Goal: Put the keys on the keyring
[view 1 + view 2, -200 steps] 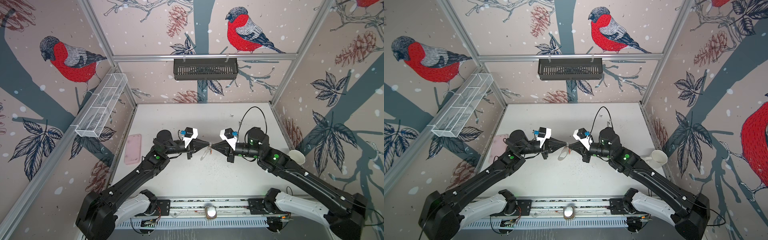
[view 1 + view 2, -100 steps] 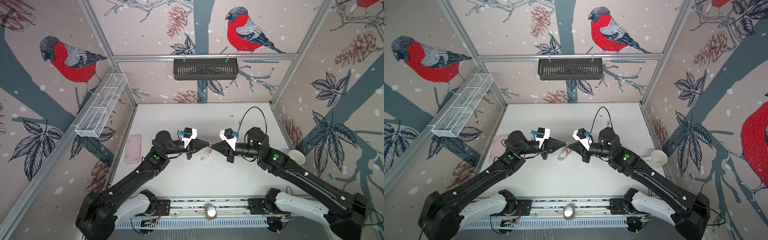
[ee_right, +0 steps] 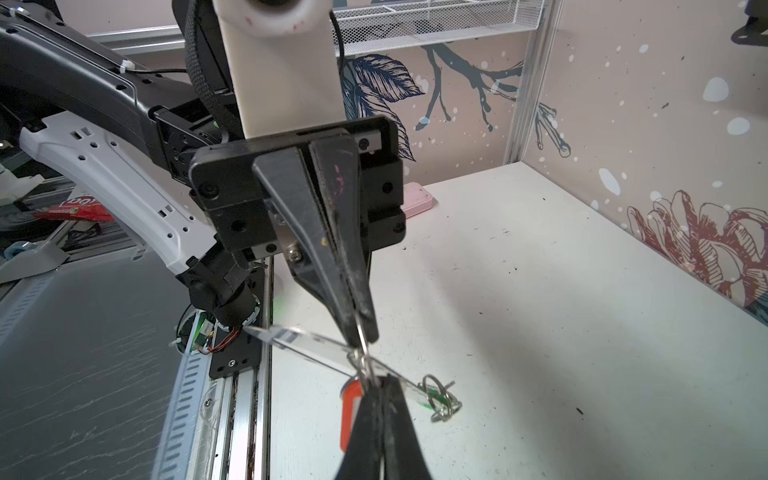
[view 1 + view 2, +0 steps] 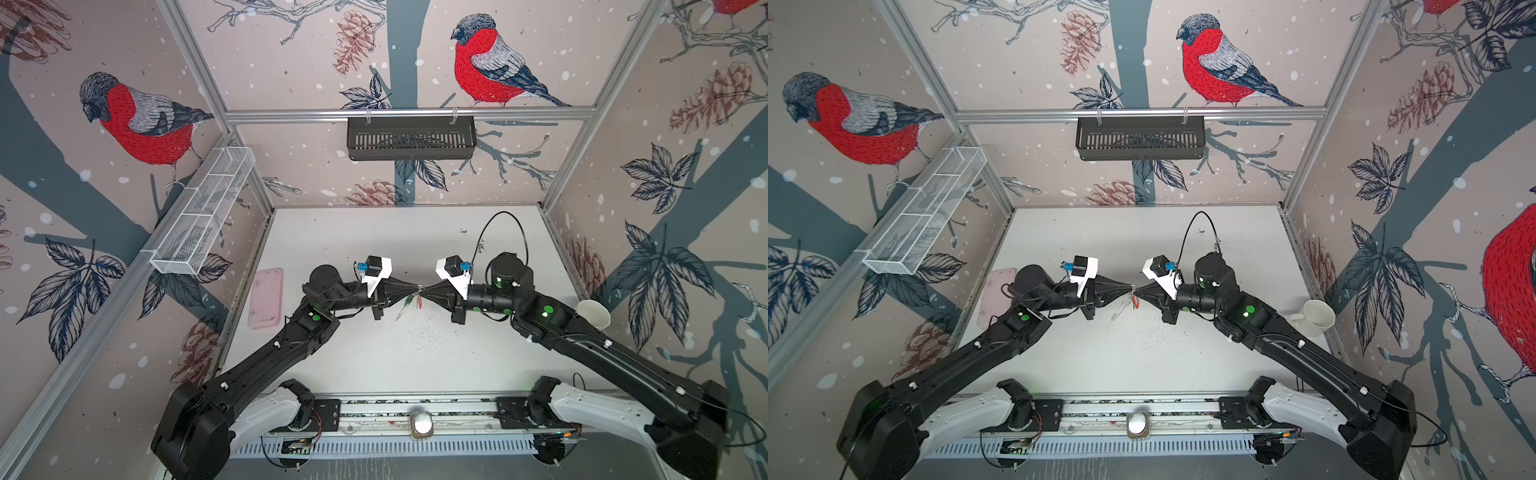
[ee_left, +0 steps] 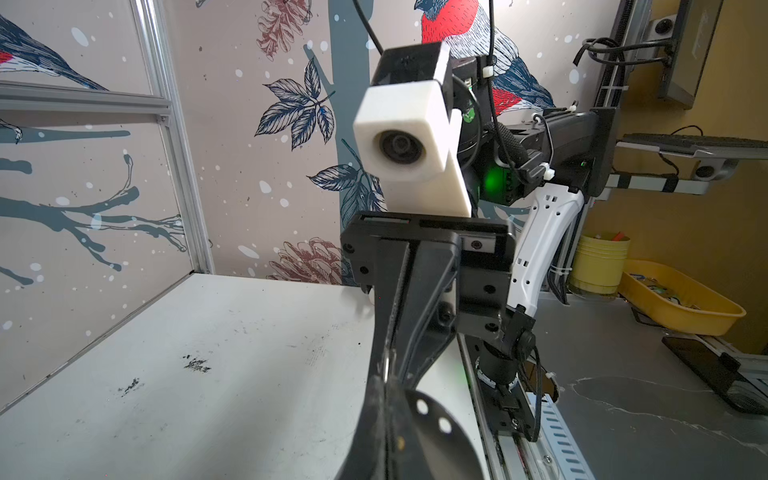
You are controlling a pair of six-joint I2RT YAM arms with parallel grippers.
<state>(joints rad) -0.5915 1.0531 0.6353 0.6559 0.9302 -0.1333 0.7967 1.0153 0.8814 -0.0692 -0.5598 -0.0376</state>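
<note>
Both key tags hang in the cluster I hold above mid-desk: the red-orange tag [image 3: 350, 409] touches my right tool [image 3: 380, 384], the green tag [image 3: 426, 400] sits just past it, and the keyring [image 5: 428, 449] dangles beside my left tool [image 3: 361, 338], with both tools clamped tip to tip on one small metal ring [image 3: 365, 361]. Little has shifted over the last second, so I judge the threading is still at its fiddly stage, not finished. Below lies bare desk [image 3: 540, 291], and the pink case [image 4: 266, 297] by the left wall and the white mug [image 4: 1316, 318] at the right edge are well apart, leaving room to pull or twist.
</note>
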